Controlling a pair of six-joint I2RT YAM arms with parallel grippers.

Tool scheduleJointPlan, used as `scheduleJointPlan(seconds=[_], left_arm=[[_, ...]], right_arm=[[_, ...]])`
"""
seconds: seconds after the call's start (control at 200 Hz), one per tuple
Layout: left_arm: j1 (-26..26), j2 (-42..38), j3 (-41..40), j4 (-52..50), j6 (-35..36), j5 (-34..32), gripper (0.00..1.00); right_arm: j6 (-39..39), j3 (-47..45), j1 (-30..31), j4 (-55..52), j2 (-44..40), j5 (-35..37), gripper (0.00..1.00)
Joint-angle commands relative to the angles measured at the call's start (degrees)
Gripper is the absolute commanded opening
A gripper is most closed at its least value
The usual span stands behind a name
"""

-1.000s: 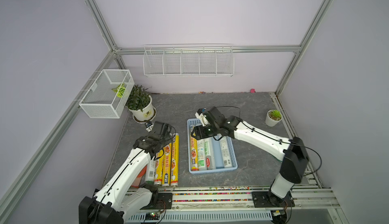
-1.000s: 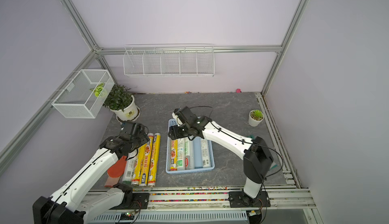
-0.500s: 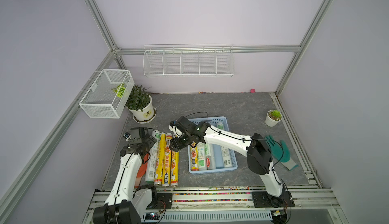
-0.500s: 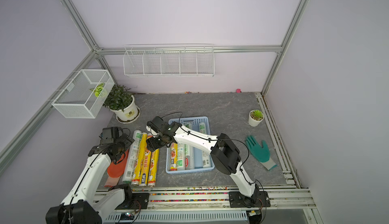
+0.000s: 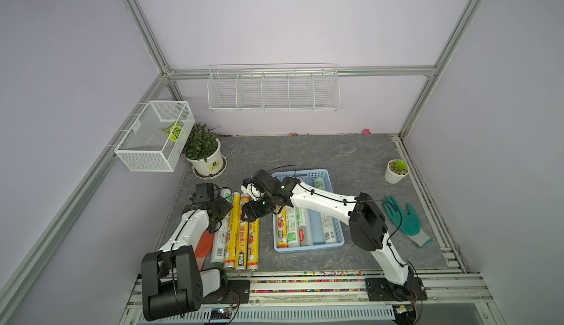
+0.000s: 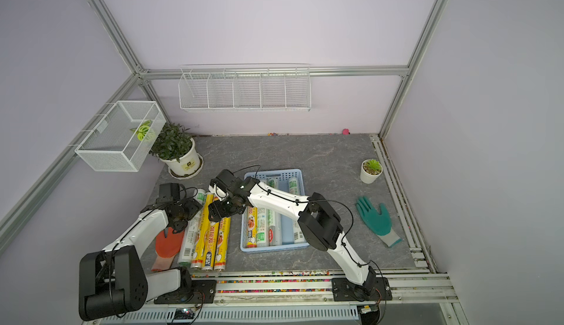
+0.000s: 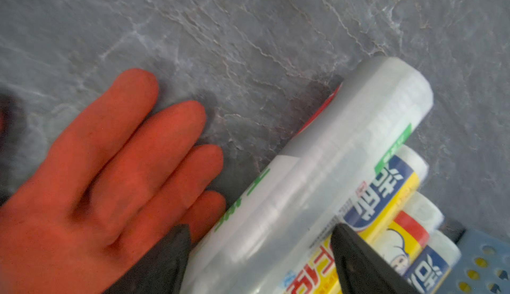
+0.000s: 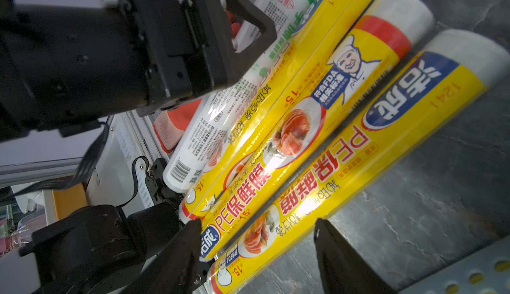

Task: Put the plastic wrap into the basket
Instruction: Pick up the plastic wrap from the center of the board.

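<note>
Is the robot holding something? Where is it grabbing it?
Nothing yet. The right tool stands open astride the yellow roll nearest the basket; the left tool is open around the clear roll. Both rolls lie flat.

You're working over a tabletop (image 5: 335, 155) with a matt grey, stone-veined finish. The yellow plastic wrap rolls (image 8: 345, 152) wear glossy printed film that throws back glare; the clear-white roll (image 7: 317, 182) looks smooth, milky and translucent. Your basket (image 5: 311, 174) is smooth light-blue plastic, perforated along its walls. The orange glove (image 7: 96, 182) looks rubbery and matt; the green glove (image 5: 403, 219) is matt-coated too, with a grey knit cuff. The right gripper (image 8: 256, 223) has fingers (image 8: 176, 256) of matt black plastic. You'll also see the wire rack (image 5: 273, 91) and mesh box (image 5: 146, 155) in white-coated metal, the frame (image 5: 381, 71) in brushed aluminium, and smooth white pots (image 5: 207, 163)
</note>
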Motion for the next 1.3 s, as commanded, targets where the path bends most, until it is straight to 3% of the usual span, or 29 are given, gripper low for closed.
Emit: scheduleJointPlan(seconds=[0.0, 0.255, 0.47, 0.655, 0.945, 1.22, 1.295], left_arm=[[0.21, 2.72, -0.84, 0.96, 1.06, 2.2, 0.83], [-0.74, 5.21, -0.2, -2.22, 0.75, 4.28, 0.83], [-3.39, 7.71, 0.96, -5.35, 0.37, -0.81, 0.84], [-8.9, 11.26, 4.24, -10.76, -0.07, -7.84, 0.8], [-10.59, 10.17, 1.32, -8.46, 1.49, -3.5, 0.72], [-10.59, 13.08, 1.85, -7.0, 2.51, -2.42, 0.72], [-10.59, 13.66, 2.31, -7.57, 2.34, -2.89, 0.68]], right_arm=[[2.1, 1.57, 0.06, 0.58, 1.94, 3.33, 0.71], [1.88, 2.41, 0.19, 2.12, 1.81, 8.68, 0.76], [3.16, 1.46, -0.15, 1.82, 1.61, 8.94, 0.76], [4.09, -0.68, -0.9, 2.63, -0.17, 9.88, 0.76], [5.97, -11.09, -1.71, 8.52, -7.42, 9.4, 0.75], [5.85, -14.61, -2.16, 9.48, -10.61, 8.86, 0.75], [5.91, -14.98, -2.2, 9.55, -11.16, 8.94, 0.75]])
